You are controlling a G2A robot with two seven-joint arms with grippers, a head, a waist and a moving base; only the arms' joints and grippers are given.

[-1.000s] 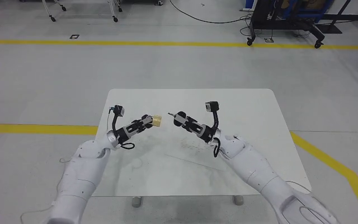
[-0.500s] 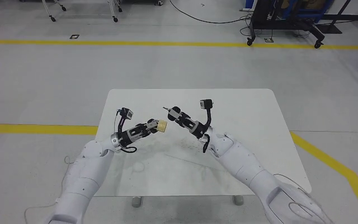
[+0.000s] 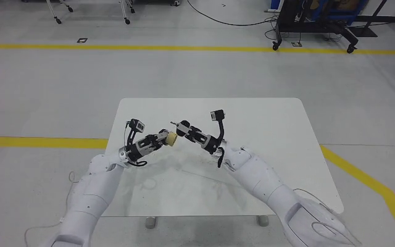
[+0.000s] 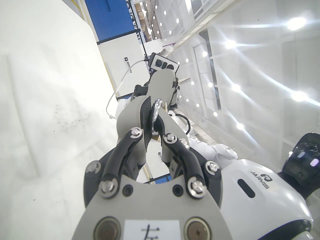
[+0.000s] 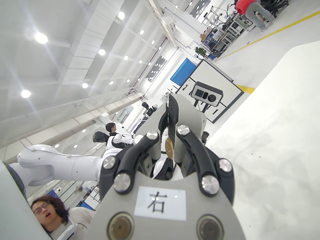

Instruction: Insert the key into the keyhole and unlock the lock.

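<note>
Over the white table [image 3: 271, 123], the brass padlock [image 3: 171, 139] is clamped in the left gripper [image 3: 163, 140]. The key [image 3: 175, 124], pinched in the right gripper [image 3: 184, 129], is just beside it. I can't make out the keyhole, so I'd line the key's tip up squarely before pushing.

— What carries everything here?

— A white rectangular table with rounded corners [image 3: 271, 123]. Its top is smooth and matte, and it stands on a pale grey floor [image 3: 62, 92] marked with yellow lines [image 3: 185, 47].

— What sits directly on the tabletop?

— A scatter of small dark specks [image 4: 72, 121] marks the surface near the middle. Just beside them, towards the near edge, a faint straight line [image 3: 203, 177] runs slantwise across the white.

— Can you tell whether that line is a scratch or a crease?

— No, I can't tell.

— Anything below the top?

— Two grey round feet [image 3: 151, 221] show under the near edge, one towards each end.
</note>
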